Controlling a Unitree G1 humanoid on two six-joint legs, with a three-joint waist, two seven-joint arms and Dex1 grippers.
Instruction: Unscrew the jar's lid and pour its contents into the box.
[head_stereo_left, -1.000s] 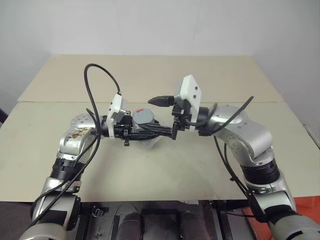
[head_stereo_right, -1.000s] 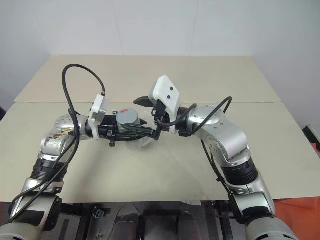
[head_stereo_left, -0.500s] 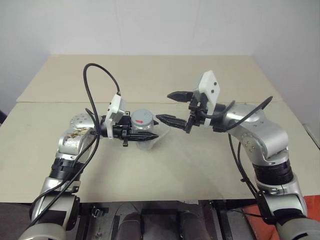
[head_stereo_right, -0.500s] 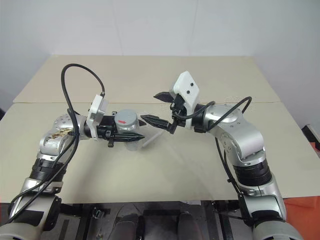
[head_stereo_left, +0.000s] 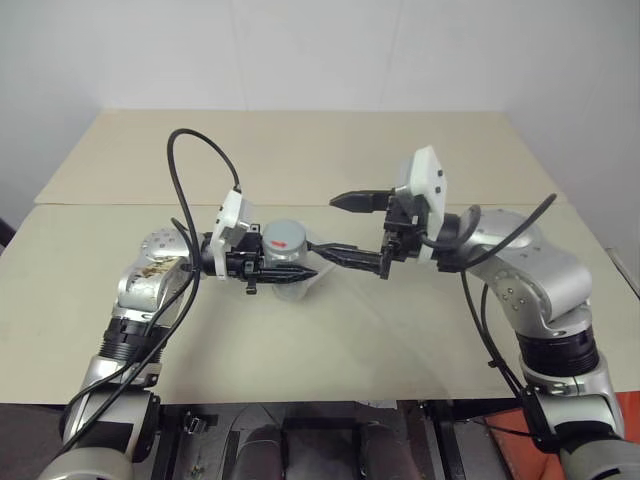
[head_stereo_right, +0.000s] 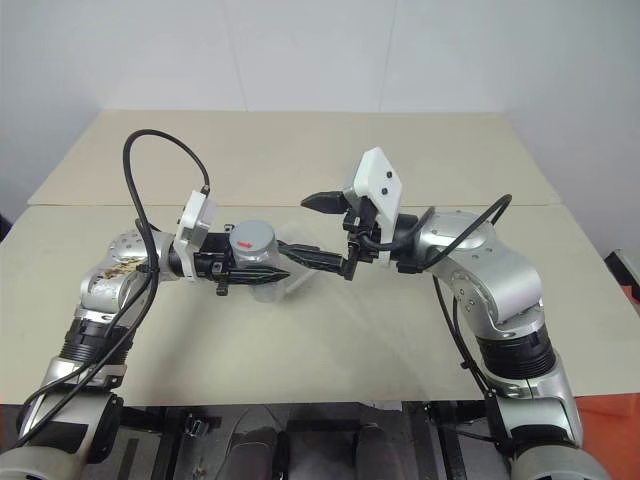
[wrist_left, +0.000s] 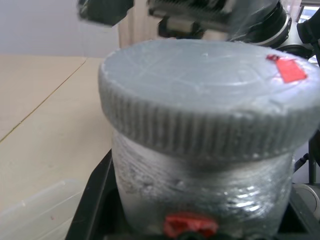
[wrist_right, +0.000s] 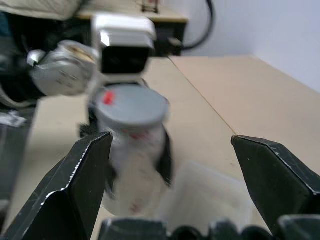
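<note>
**Jar held up with its lid on**

The left gripper (head_stereo_left: 285, 268) squeezes the jar (wrist_left: 200, 192) tight, above the tan table (head_stereo_left: 330, 330). The jar is a small round tube of see-through plastic with bumpy rings near its top. Its lid (head_stereo_left: 286, 236) sits on the jar, grey and round with a ridged edge and a little red mark. The right gripper (head_stereo_left: 338, 230) is beside the lid, black pointed fingers spread wide, holding nothing. The clear box (wrist_right: 205, 197) lies under the jar.
</note>
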